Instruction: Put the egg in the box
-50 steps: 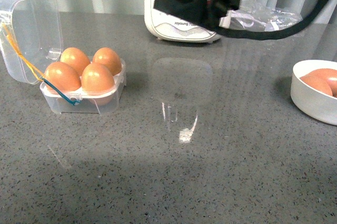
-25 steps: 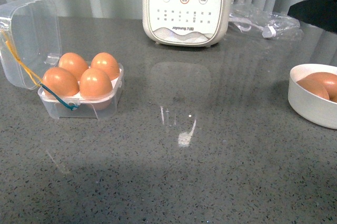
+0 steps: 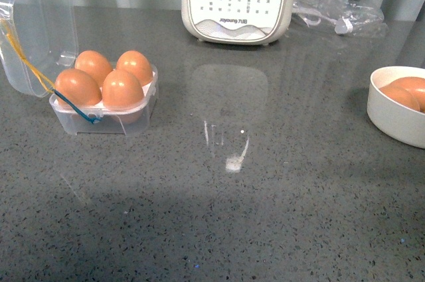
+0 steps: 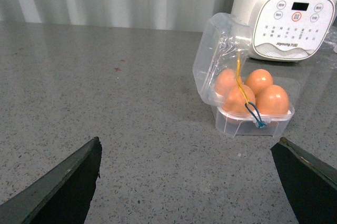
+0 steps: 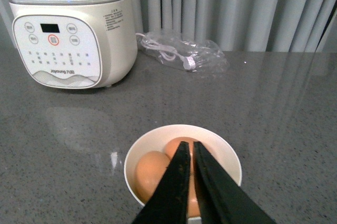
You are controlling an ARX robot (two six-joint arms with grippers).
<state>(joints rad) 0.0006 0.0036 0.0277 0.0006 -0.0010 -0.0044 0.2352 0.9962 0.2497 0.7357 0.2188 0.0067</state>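
The box point(image 3: 99, 125), a clear plastic case with its lid point(image 3: 36, 30) standing open, sits at the left of the counter. Every slot holds an orange-brown egg point(image 3: 122, 89). Yellow and blue bands hang at its front corner. In the left wrist view my left gripper point(image 4: 189, 182) is open, empty and low over bare counter, well short of the box point(image 4: 253, 121). My right gripper point(image 5: 190, 144) is shut with nothing in it, hanging just above a white bowl point(image 5: 158, 135) that holds three eggs point(image 5: 150, 171). Neither gripper shows in the front view.
A white kitchen appliance point(image 3: 238, 3) stands at the back centre. A clear plastic bag point(image 3: 335, 13) with a cable lies to its right. The white bowl point(image 3: 392, 123) sits at the right edge. Grey curtains close off the back.
The dark arm parts that crossed the top of the front view have gone out of frame, uncovering the appliance. The box, its eggs and the bowl have stayed where they were.
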